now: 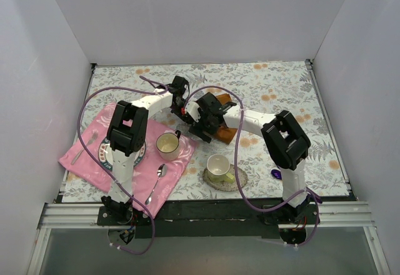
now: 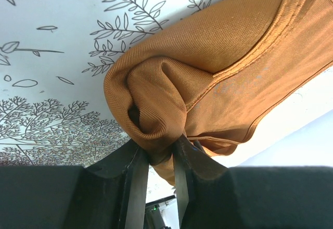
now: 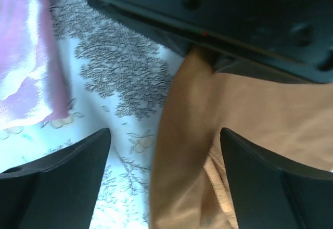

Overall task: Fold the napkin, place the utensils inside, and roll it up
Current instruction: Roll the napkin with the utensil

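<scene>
My left fingers (image 2: 136, 192) are pinched shut on a bunched fold of the napkin (image 2: 208, 73) over the counter (image 2: 57, 10). My right fingers (image 3: 57, 182) stand wide, with the napkin's edge between them, ungripped.

napkin (image 2: 218, 57) look: rust-orange woven cloth with a stitched hem
napkin state: crumpled, one bunched fold pinched in the left pincer (image 2: 158, 151)
napkin place: middle of the counter (image 1: 281, 87)
utensils: one small purple piece (image 1: 275, 174) near the counter's front right; which one is unclear
</scene>
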### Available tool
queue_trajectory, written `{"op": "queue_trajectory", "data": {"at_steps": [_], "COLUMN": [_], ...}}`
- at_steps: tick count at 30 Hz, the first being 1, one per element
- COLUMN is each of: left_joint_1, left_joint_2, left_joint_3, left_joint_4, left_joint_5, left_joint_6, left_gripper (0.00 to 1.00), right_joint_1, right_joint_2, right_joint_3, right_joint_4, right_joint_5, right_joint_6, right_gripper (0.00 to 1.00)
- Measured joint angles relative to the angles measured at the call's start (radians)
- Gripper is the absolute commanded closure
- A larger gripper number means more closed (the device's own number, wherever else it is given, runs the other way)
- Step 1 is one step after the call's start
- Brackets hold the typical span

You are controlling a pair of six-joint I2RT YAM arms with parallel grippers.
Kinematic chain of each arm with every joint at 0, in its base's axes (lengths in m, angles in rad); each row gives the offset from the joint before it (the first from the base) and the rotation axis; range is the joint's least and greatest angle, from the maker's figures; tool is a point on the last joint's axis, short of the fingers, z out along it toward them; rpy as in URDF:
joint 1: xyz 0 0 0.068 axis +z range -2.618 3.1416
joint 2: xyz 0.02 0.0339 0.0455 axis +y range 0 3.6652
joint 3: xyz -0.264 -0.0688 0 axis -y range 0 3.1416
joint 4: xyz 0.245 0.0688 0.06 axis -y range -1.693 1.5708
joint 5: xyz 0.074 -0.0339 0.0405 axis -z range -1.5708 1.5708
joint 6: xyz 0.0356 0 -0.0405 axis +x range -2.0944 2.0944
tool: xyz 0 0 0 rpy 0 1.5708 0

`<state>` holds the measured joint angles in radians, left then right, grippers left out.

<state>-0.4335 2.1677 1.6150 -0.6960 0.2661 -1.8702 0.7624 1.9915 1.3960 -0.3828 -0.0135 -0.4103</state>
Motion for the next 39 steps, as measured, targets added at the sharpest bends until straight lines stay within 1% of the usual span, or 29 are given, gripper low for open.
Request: {"op": "queue_trajectory", "data": {"at_steps": [3,4,6,7,9,11,12,14,15,16,18,19,20,26,27,35,39], "left_joint_1": [0.004,0.006,0.007,0.008,0.009,0.011,0.011,0.013,0.013,0.014,0.019,0.022,0.025,0.036,0.037,0.040,0.040], "left_joint_2": [0.000,0.000,0.000,0.000,0.000,0.000,0.001,0.002,0.002,0.002,0.002,0.002,0.002,0.002,0.002,-0.016,-0.057], "left_joint_3": [0.000,0.000,0.000,0.000,0.000,0.000,0.000,0.000,0.000,0.001,0.002,0.002,0.002,0.017,0.019,0.020,-0.026], "left_joint_4": [-0.001,-0.001,-0.001,-0.002,-0.003,-0.005,-0.006,-0.011,-0.014,-0.015,-0.011,-0.007,-0.004,-0.004,-0.004,-0.010,0.008], "left_joint_5": [0.005,0.005,0.006,0.008,0.010,0.013,0.015,0.014,0.012,0.012,0.012,0.014,0.017,0.013,0.010,-0.028,-0.027], "left_joint_6": [0.004,0.005,0.007,0.008,0.010,0.015,0.018,0.032,0.037,0.044,0.057,0.061,0.068,0.109,0.114,0.134,0.117], "left_gripper": [0.79,0.79,0.79,0.79,0.78,0.71,0.62,0.59,0.55,0.54,0.52,0.48,0.48,0.43,0.43,0.41,0.42], "right_joint_1": [0.006,0.007,0.010,0.011,0.012,0.012,0.011,0.010,0.006,0.003,-0.006,-0.013,-0.020,-0.093,-0.105,-0.189,-0.229], "right_joint_2": [0.002,0.003,0.006,0.007,0.011,0.014,0.018,0.026,0.030,0.035,0.049,0.058,0.065,0.090,0.094,0.135,0.171], "right_joint_3": [0.000,0.000,0.001,0.001,0.002,0.003,0.006,0.020,0.032,0.045,0.069,0.081,0.092,0.119,0.122,0.127,0.127], "right_joint_4": [0.013,0.016,0.020,0.021,0.021,0.021,0.020,0.011,0.002,-0.007,-0.019,-0.027,-0.033,-0.035,-0.034,-0.005,0.024], "right_joint_5": [0.025,0.035,0.045,0.052,0.060,0.068,0.069,0.065,0.060,0.048,0.016,-0.005,-0.027,-0.219,-0.251,-0.492,-0.629], "right_joint_6": [-0.009,-0.010,-0.016,-0.014,-0.015,-0.014,-0.013,-0.011,-0.010,-0.008,-0.003,0.003,0.011,0.100,0.117,0.258,0.333], "right_gripper": [0.28,0.41,0.50,0.56,0.62,0.67,0.72,0.76,0.77,0.80,0.82,0.82,0.82,0.74,0.72,0.72,0.71]}}
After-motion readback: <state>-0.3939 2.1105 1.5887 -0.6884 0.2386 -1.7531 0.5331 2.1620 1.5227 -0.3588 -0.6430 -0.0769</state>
